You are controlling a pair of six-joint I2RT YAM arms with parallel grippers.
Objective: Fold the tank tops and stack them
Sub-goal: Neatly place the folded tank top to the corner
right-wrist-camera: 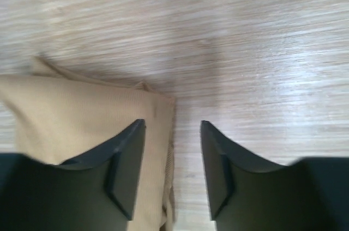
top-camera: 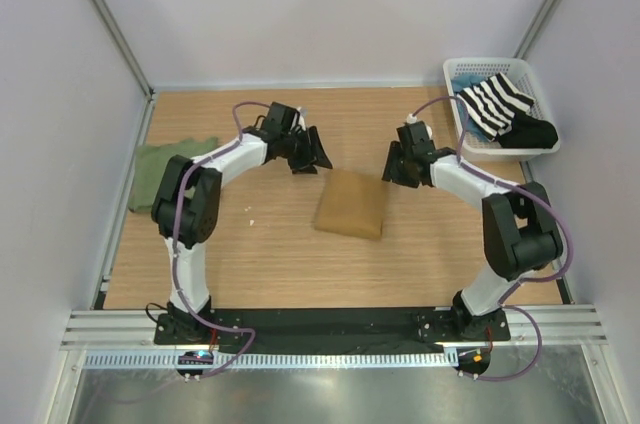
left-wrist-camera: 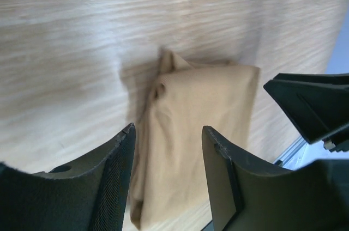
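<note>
Pale wood table [top-camera: 250,264], white walls [top-camera: 330,14] on three sides, both arms bolted at the near edge.

Tan tank top [top-camera: 349,203]: folded into a small, roughly square pad, lying flat near the middle of the table, between the two arms. A loose bit of cloth pokes out at one corner in the left wrist view; that view is blurred.

Green tank top [top-camera: 160,169]: at the far left edge of the table, partly behind the left arm's elbow, well apart from the tan one. It lies flat; how far it is folded I cannot tell.

Left gripper [top-camera: 310,154]: just beyond the tan pad's far left corner. Jaws stand apart with nothing between them; its own camera looks past them to the tan cloth and bare wood below. Released, clear of the cloth.

Right gripper [top-camera: 397,166]: just off the pad's far right corner, facing the left one across it. Jaws apart, empty; its camera shows the pad's edge under the left jaw and bare wood under the right. Released.

White basket [top-camera: 455,69]: far right corner of the table. A black-and-white striped garment [top-camera: 495,102] is draped in it, with a black garment [top-camera: 530,131] beside it at the near end, spilling over the rim.
</note>
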